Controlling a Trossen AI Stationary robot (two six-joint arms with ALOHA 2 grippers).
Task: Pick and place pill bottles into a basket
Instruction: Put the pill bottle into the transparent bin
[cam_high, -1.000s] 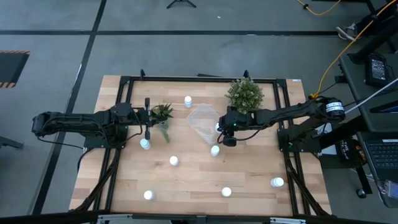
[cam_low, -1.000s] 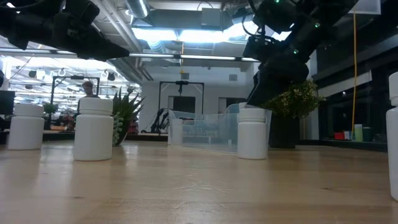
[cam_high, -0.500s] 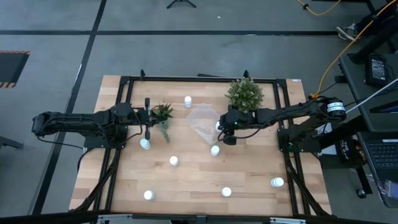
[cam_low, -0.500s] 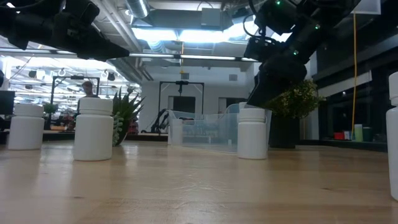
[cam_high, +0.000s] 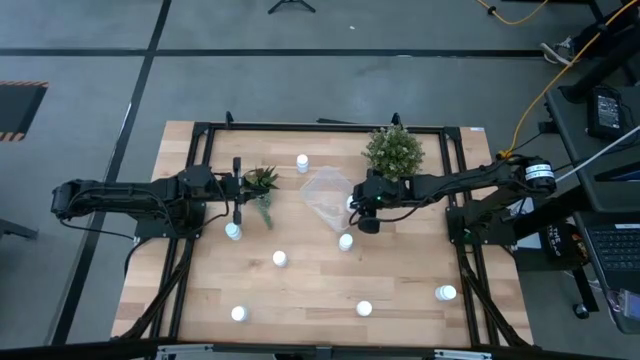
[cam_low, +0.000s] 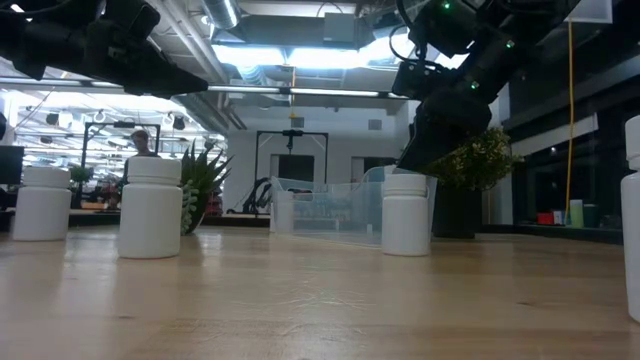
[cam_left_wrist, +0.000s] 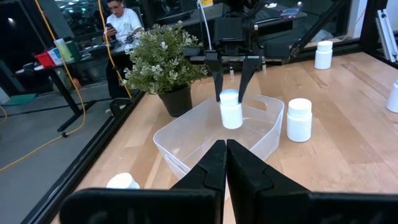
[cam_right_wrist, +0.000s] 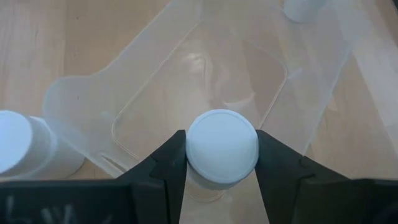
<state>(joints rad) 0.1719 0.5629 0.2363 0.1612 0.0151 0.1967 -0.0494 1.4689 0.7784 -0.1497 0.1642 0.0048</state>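
The basket (cam_high: 325, 195), a clear plastic tub, stands mid-table. My right gripper (cam_high: 353, 205) hangs over its right part, shut on a white pill bottle (cam_left_wrist: 230, 112). Other pill bottles stand upright on the wood: one just near of the basket (cam_high: 345, 241), one behind it (cam_high: 302, 161), several toward the front (cam_high: 280, 258). My left gripper (cam_high: 238, 195) waits shut at the left, beside the spiky plant, touching nothing. My right gripper pinches the bottle's upper part, at its cap (cam_right_wrist: 222, 148), between its two fingers (cam_left_wrist: 216, 78), one on each side. The fingers come from above, slanting down from the table's right. The bottle hangs upright, lifted clear, over the inside of the basket (cam_right_wrist: 199, 81).
A bushy potted plant (cam_high: 393, 150) stands just behind my right arm, and a spiky plant (cam_high: 262, 182) stands left of the basket. A black frame (cam_high: 200, 130) edges the table's back and sides. More bottles stand near the front edge (cam_high: 364, 308) and at the front right (cam_high: 445, 292).
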